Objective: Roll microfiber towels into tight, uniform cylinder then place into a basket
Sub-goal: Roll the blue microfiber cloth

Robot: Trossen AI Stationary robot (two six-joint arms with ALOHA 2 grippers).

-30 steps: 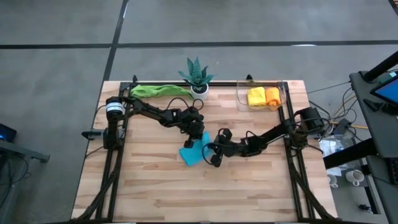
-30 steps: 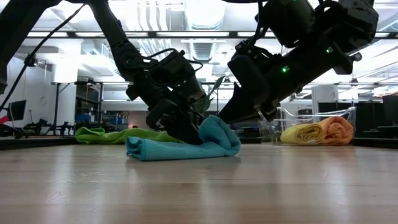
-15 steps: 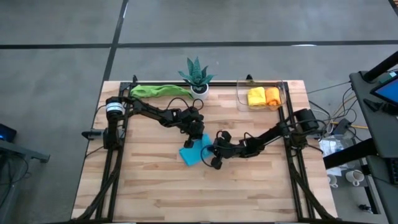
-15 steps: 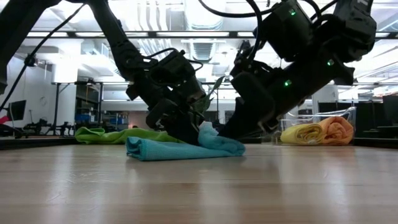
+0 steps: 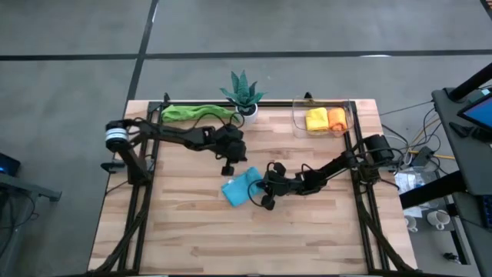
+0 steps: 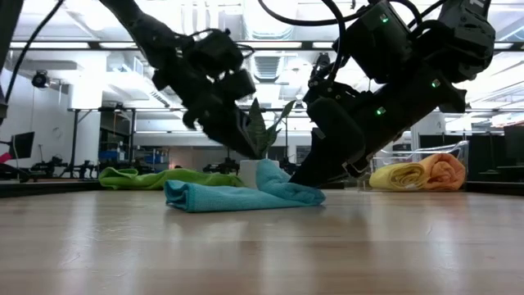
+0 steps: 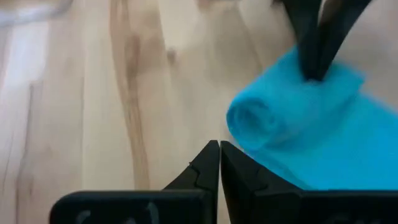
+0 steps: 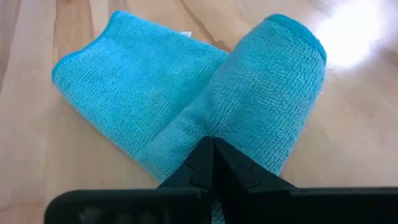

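The light blue towel [image 5: 241,188] lies half rolled near the middle of the table [image 5: 184,238]. The closed right gripper [image 5: 264,187] is pressed onto its rolled end. The left gripper [image 5: 230,164], also closed and empty, is held above, toward the far edge. The roll should be kept tight by even pressure from both ends, then carried to the basket [image 5: 298,121] at the far right corner.

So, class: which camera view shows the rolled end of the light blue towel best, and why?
The right wrist view: the light blue towel fills it, roll and flat part both sharp, the shut right gripper pressing it. The left wrist view shows the roll's spiral end, blurred. The high view shows a small patch; the low view only its side profile.
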